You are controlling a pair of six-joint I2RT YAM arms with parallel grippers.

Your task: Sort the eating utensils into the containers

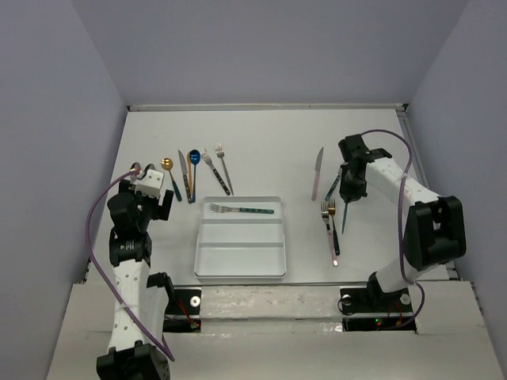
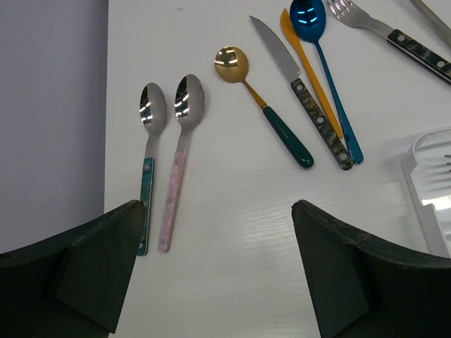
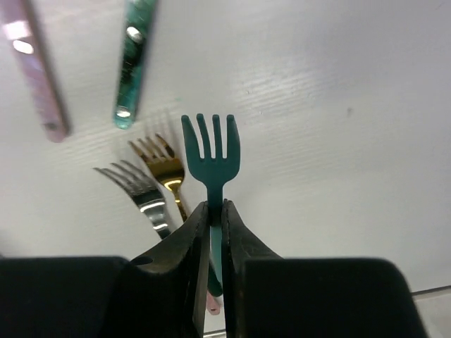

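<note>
My right gripper (image 1: 348, 195) is shut on a teal fork (image 3: 211, 149), gripped at its neck (image 3: 215, 208) and held above the table; its handle hangs down in the top view (image 1: 344, 219). Below it lie a gold fork (image 3: 162, 165) and a silver fork (image 3: 138, 191). The white tray (image 1: 240, 269) holds one fork (image 1: 242, 210) in its far compartment. My left gripper (image 2: 215, 267) (image 1: 150, 202) is open and empty above bare table, left of the tray. Ahead of it lie two silver spoons, one teal-handled (image 2: 147, 169), one pink-handled (image 2: 180, 162).
A gold spoon (image 2: 261, 105), a knife (image 2: 301, 95), a blue spoon (image 2: 325, 74) and a fork (image 2: 394, 39) lie beyond the tray, near its far left corner. A pink-handled knife (image 1: 318, 174) and a teal handle (image 3: 134, 63) lie by the right gripper. The tray corner (image 2: 426, 176) is right of the left gripper.
</note>
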